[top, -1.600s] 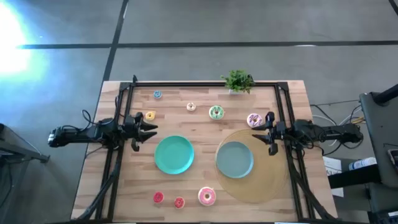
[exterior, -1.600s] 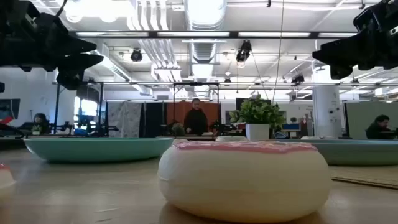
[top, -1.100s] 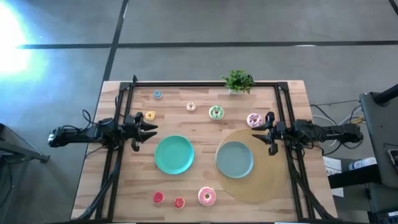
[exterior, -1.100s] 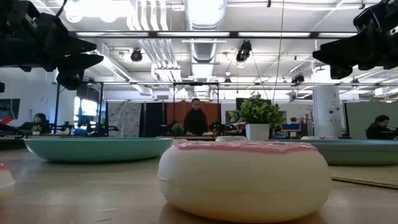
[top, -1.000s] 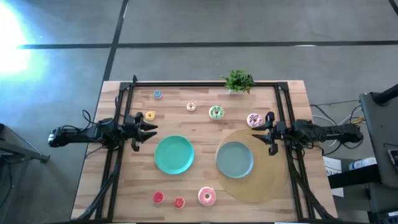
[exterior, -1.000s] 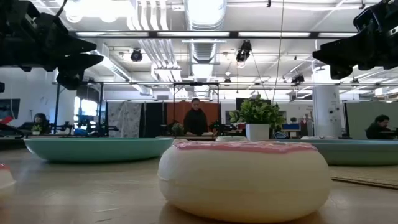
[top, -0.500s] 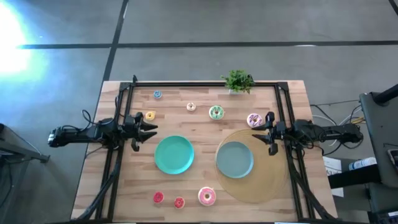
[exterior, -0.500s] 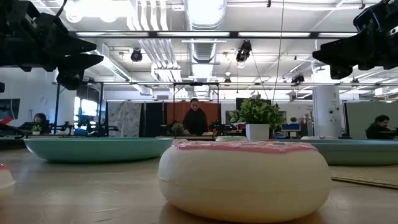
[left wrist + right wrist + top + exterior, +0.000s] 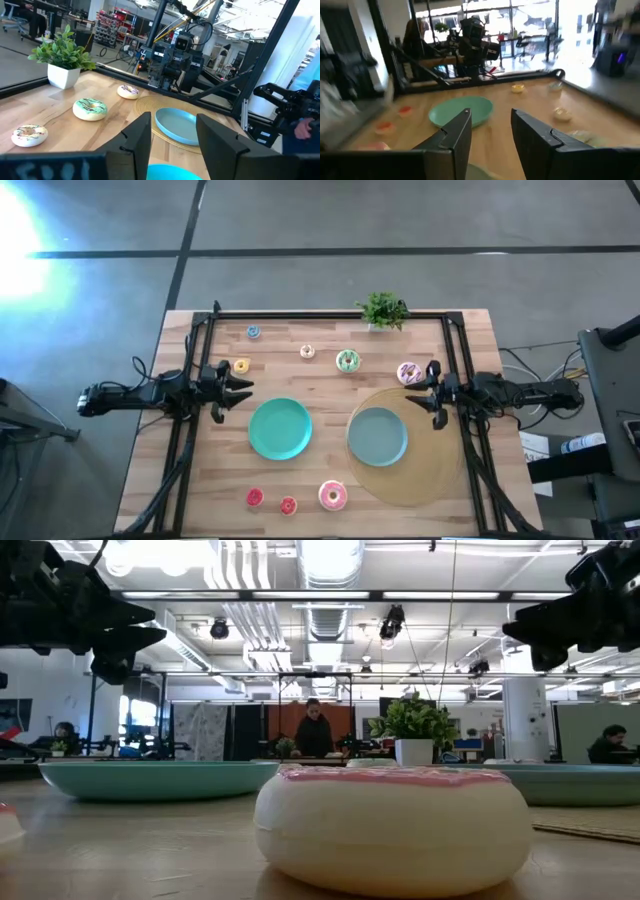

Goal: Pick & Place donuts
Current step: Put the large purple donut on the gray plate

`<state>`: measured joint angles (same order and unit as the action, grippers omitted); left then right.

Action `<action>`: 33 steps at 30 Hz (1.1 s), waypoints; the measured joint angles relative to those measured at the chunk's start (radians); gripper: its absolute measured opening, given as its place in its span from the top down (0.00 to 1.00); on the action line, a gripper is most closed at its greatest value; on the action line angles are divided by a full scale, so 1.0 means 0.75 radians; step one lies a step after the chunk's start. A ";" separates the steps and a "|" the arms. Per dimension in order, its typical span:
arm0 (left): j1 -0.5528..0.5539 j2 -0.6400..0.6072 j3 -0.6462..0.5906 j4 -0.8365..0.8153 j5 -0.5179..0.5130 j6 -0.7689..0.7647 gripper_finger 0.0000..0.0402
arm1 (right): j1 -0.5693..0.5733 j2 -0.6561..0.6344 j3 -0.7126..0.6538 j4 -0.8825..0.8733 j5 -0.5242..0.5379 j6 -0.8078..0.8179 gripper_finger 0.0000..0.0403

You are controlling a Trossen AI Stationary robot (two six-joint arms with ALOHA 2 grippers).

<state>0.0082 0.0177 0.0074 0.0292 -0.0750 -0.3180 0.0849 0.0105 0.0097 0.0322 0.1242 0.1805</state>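
In the high view, three larger donuts lie on the wooden table: green [image 9: 347, 361], white-pink [image 9: 409, 373] and pink [image 9: 332, 496]. Tiny ones lie around them: blue [image 9: 253, 332], yellow [image 9: 241, 366], cream [image 9: 307, 352] and two red [image 9: 255, 497], [image 9: 288, 505]. The pink donut [image 9: 392, 825] fills the low view's foreground. My left gripper [image 9: 245, 391] [image 9: 172, 135] hovers open at the table's left side, beside the yellow donut. My right gripper [image 9: 428, 393] [image 9: 490, 132] hovers open at the right side, near the white-pink donut. Neither touches anything.
Two teal plates [image 9: 279, 428], [image 9: 377, 436] sit mid-table, the right one on a round tan mat [image 9: 420, 470]. A small potted plant [image 9: 382, 311] stands at the far edge. Black frame rails [image 9: 190, 430], [image 9: 470, 450] run along both sides. People show in the room behind.
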 joint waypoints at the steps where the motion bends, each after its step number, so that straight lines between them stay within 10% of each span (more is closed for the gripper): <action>1: 0.000 0.000 -0.001 0.000 0.000 0.000 0.67 | 0.000 0.000 0.000 0.001 0.000 0.108 0.68; 9: 0.000 0.000 0.000 0.000 0.000 0.000 0.67 | 0.000 0.041 0.000 0.031 0.256 0.871 0.71; 28: 0.000 0.000 0.000 0.001 0.000 0.000 0.67 | 0.000 0.302 0.000 0.354 0.858 1.493 0.71; 33: 0.000 -0.001 0.000 0.001 0.000 0.000 0.67 | -0.001 0.498 0.000 0.561 0.801 1.625 0.71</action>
<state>0.0078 0.0174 0.0073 0.0296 -0.0753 -0.3182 0.0844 0.3836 0.0098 0.4529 0.7251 1.3992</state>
